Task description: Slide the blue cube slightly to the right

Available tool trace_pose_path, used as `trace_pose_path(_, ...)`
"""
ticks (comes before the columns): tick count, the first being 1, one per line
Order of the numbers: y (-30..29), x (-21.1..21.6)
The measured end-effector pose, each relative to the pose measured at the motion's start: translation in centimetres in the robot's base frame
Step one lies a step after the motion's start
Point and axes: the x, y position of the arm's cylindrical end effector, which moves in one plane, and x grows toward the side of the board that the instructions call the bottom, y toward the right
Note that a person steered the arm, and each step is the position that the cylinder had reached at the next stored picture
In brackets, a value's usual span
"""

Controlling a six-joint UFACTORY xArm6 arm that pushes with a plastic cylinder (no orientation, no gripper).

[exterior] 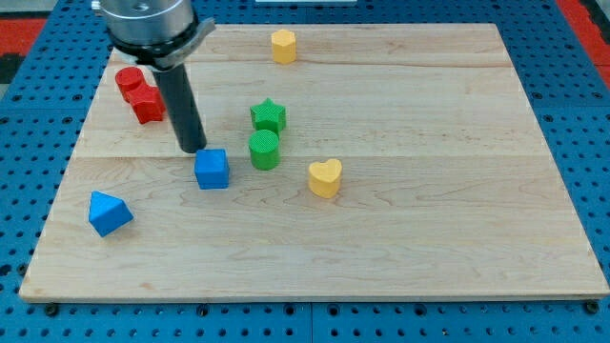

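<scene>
The blue cube point(212, 169) sits on the wooden board point(400, 229), left of centre. My tip point(193, 149) is down on the board just above and to the left of the cube, very close to its upper left corner, touching or nearly so. The dark rod rises from there to the arm at the view's top left. A green cylinder point(264, 150) stands just right of the cube, with a small gap between them.
A green star point(269, 116) is above the cylinder. A yellow heart point(325, 178) lies right of centre. A yellow hexagonal block point(283, 45) is at the top. Two red blocks point(140, 93) sit at the upper left. A blue triangular block point(109, 212) is at the lower left.
</scene>
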Motion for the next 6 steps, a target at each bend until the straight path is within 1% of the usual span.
trace_pose_path(1, 2.0, 2.3)
trace_pose_path(2, -1.0, 0.7)
trace_pose_path(3, -2.4, 2.1)
trace_pose_path(4, -2.4, 4.2)
trace_pose_path(5, -1.4, 6.2)
trace_pose_path(6, -0.2, 5.5)
